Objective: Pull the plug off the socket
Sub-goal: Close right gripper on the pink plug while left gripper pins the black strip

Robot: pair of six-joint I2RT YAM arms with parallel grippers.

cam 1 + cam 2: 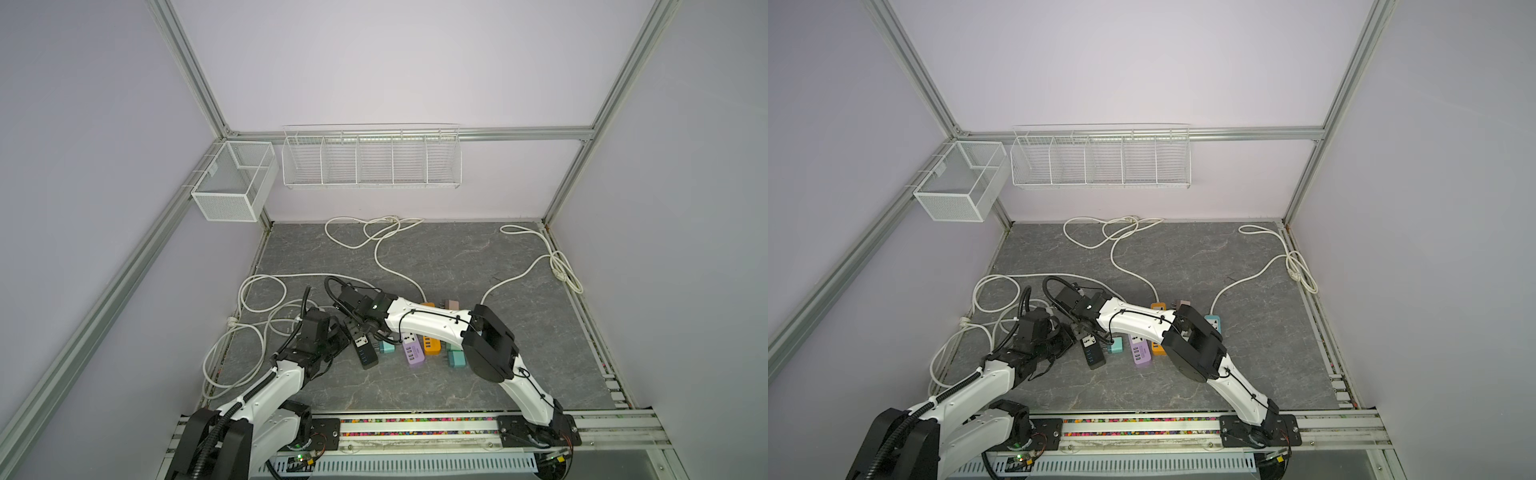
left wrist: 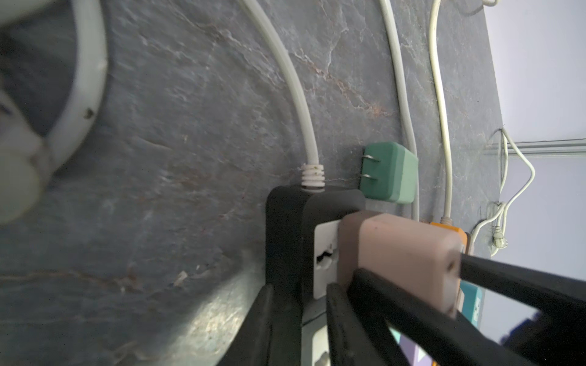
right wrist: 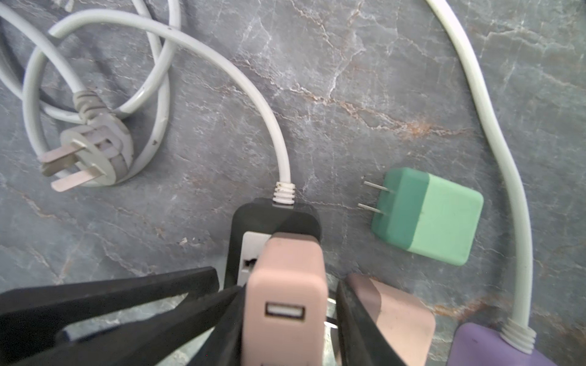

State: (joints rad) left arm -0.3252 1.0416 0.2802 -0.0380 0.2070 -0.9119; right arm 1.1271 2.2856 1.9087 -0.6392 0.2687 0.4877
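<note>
The socket is a black power strip (image 3: 250,215) with a white cord, lying on the grey stone-look table (image 3: 380,63). A pink plug (image 3: 287,285) with a USB port stands plugged into its white face. My right gripper (image 3: 287,290) is shut on the pink plug, one finger on each side. In the left wrist view my left gripper (image 2: 304,304) is shut on the black power strip (image 2: 285,221), just below the pink plug (image 2: 399,253). In both top views the two grippers (image 1: 332,336) (image 1: 365,322) meet over the strip (image 1: 360,345) (image 1: 1092,351), and the plug is hidden there.
A loose green plug (image 3: 428,218) and a second pink plug (image 3: 399,313) lie beside the strip. Purple (image 1: 411,351) and orange (image 1: 432,345) power strips sit to its right. White cords loop across the table (image 1: 374,237). Wire baskets (image 1: 370,160) hang on the back wall.
</note>
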